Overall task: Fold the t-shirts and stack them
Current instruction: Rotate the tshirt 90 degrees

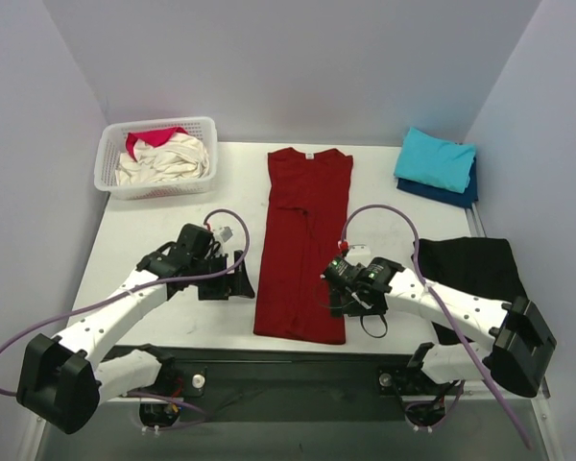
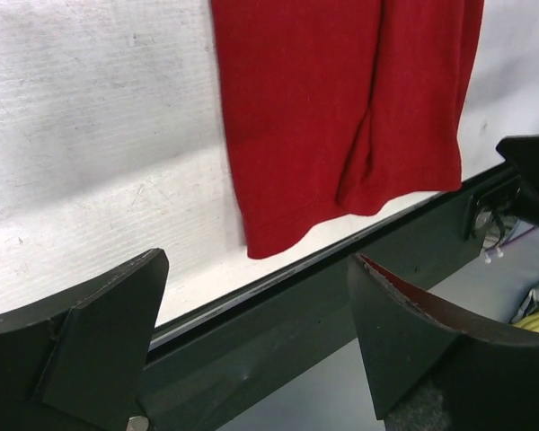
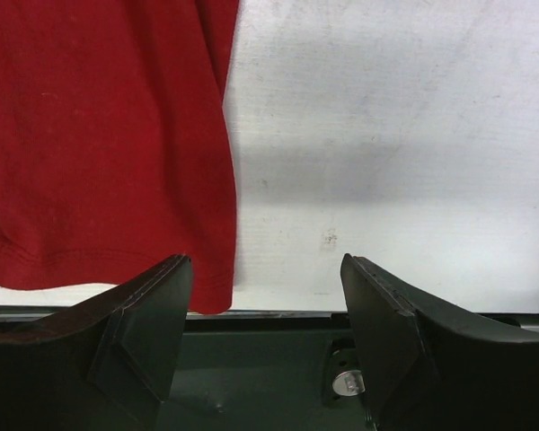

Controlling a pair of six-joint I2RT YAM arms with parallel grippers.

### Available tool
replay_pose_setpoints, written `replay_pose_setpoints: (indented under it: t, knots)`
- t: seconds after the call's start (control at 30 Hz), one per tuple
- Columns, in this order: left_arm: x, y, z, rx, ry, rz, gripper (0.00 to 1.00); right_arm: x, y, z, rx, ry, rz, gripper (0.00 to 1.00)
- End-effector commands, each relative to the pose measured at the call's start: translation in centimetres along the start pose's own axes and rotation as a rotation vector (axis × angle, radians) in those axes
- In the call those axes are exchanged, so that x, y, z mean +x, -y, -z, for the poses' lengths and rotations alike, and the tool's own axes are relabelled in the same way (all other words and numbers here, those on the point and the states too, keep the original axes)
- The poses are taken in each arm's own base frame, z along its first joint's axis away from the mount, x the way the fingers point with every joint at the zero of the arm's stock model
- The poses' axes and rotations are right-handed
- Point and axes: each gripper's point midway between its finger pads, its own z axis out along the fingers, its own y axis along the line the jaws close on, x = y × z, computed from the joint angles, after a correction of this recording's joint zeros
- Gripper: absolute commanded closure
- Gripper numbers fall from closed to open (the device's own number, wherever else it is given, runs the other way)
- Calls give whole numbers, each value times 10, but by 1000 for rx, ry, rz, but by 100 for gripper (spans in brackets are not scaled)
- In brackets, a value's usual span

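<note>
**Dark red t-shirt (image 1: pixel 304 245) laid flat between both grippers**
It is spread lengthwise on the table (image 1: pixel 173 221); its neck label cannot be read. The cream t-shirt (image 1: pixel 168 161) and pink-red t-shirt (image 1: pixel 146 139) are contained in the white basket (image 1: pixel 106 163). The turquoise t-shirt (image 1: pixel 434 158) is stacked on the navy t-shirt (image 1: pixel 451 195). The left gripper (image 1: pixel 242 277) and right gripper (image 1: pixel 332 288) are positioned beside the near hem, fingers apart and empty.

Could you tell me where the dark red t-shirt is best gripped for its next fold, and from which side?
Probably the near hem's two corners: the left tool on the left corner, the right tool on the right, each coming in from its side. The dark red t-shirt lies flat as a long strip, hem at the table's near edge.
</note>
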Motion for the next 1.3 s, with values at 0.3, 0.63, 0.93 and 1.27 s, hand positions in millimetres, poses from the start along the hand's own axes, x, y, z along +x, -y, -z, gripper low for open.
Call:
replay_pose_setpoints:
  t: [0.3,0.63,0.93,1.27]
  knots:
    - [19,-8,-17,-36,-107,58,21,37,1,-18,-38,-110,-19,33]
    - [45,12,-26,126,-234,38,36,46,-7,-22,-95,-126,-8,41]
    - [64,-3,-41,79,-311,85,44,51,-11,-24,-129,-135,-5,53]
    - [66,5,-48,146,-345,91,44,49,-20,-18,-182,-116,3,71]
